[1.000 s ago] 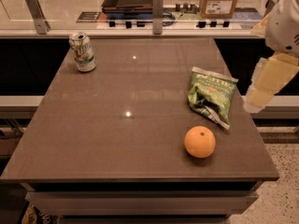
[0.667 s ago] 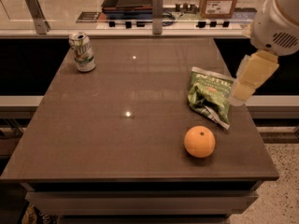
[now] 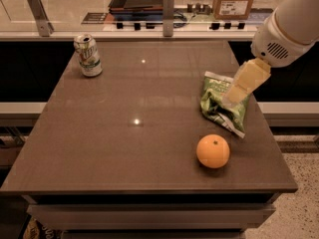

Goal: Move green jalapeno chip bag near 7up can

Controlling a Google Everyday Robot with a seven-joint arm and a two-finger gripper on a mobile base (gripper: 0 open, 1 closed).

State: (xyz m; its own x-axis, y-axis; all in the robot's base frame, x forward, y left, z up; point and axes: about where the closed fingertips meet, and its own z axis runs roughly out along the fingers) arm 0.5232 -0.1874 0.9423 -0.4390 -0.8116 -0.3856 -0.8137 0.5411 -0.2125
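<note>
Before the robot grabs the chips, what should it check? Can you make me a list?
1. Bag easy to reach: ok. The bag lies flat on the right side of the table.
2. Gripper lined up: ok. The gripper is over the bag's upper right part.
3. Gripper holding the bag: not ok.
4. Can standing: ok. The can is upright at the far left corner.
5. Orange out of the way: ok. The orange sits nearer the front edge, not between the bag and the can.
6. Bag near can: not ok. They are on opposite sides of the table.
</note>
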